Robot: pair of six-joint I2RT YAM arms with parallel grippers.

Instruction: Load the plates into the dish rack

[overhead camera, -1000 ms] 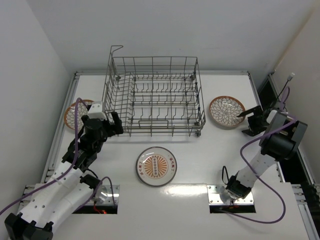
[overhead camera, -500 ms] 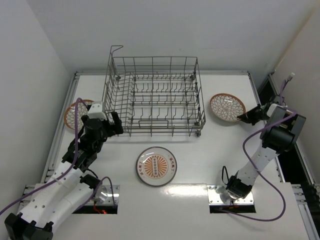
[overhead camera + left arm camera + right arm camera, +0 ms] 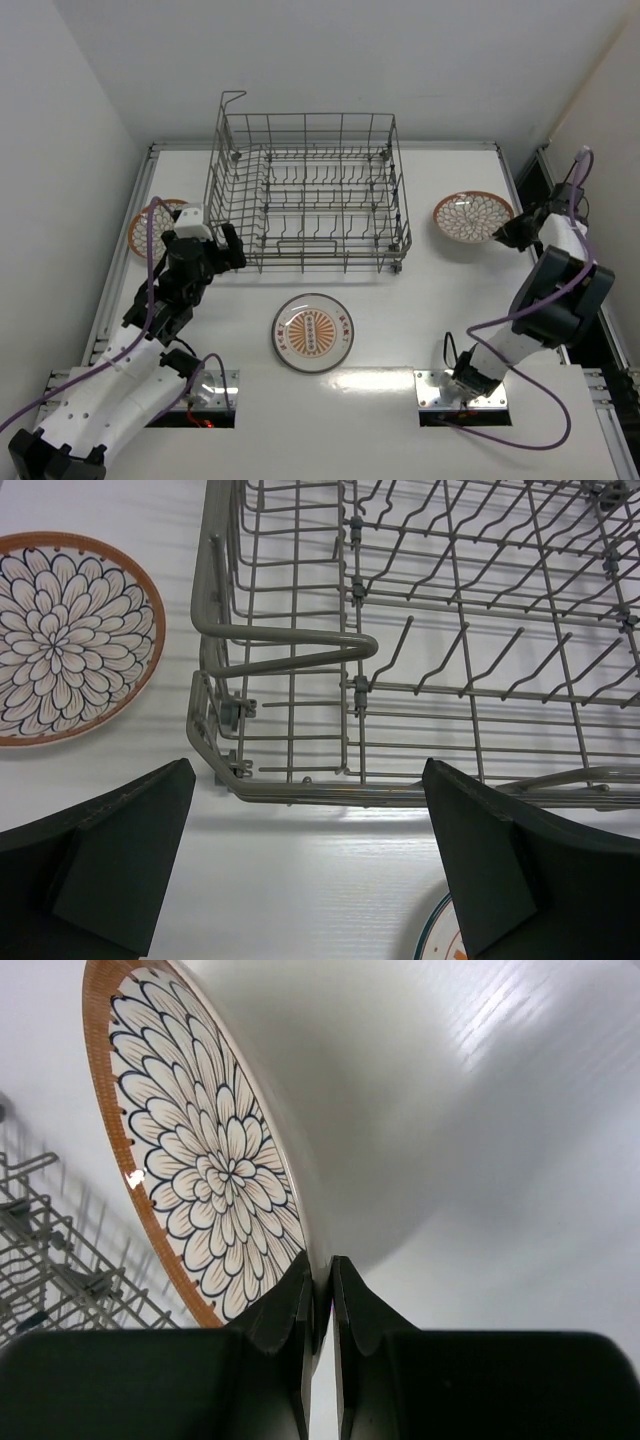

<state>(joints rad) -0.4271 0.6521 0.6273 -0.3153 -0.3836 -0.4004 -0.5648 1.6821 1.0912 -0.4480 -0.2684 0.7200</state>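
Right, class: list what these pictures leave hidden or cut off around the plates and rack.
Left petal plate: top view, right side covered by the left gripper.
Sunburst plate: left wrist view, only a sliver, cut by the bottom edge.
Right petal plate: right wrist view, top cut by the frame; right gripper hides the pinched rim.
Dish rack: left wrist view, far and right sides out of frame.

The left wrist view's bottom edge crops the sunburst plate (image 3: 437,945).
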